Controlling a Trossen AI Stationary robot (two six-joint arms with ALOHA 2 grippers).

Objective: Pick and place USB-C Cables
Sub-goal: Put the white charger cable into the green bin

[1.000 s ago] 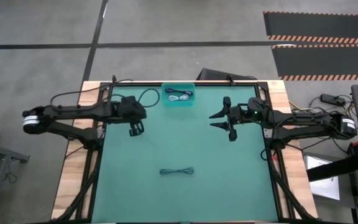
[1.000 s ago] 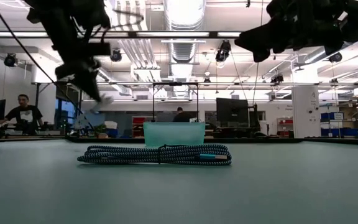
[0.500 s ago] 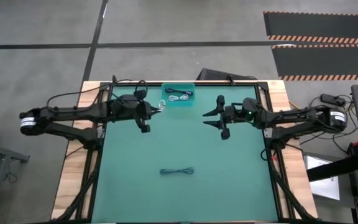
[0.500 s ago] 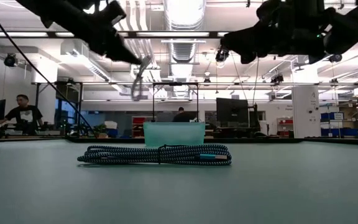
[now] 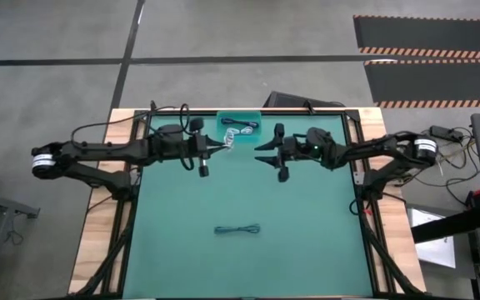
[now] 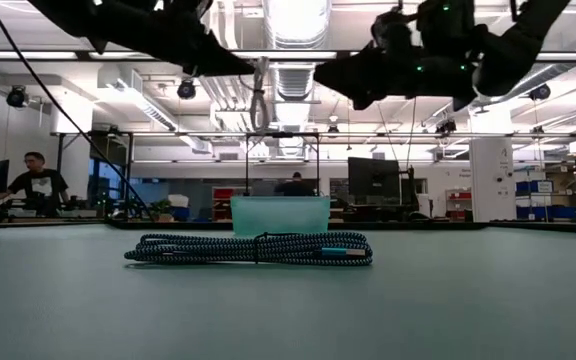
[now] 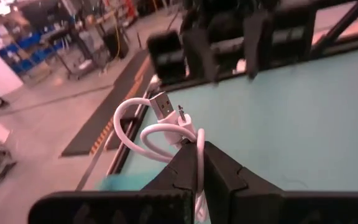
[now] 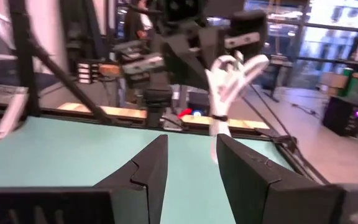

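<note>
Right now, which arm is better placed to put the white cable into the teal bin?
The left: its gripper already holds the white cable close beside the teal bin. The right gripper is open and holds nothing.

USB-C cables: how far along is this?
Done: two cables already lie in the teal bin at the table's far edge. In hand: the left gripper is shut on a white cable, held in the air beside the bin, with the open right gripper facing it close by. Left: the dark cable on the mat, untouched.
</note>
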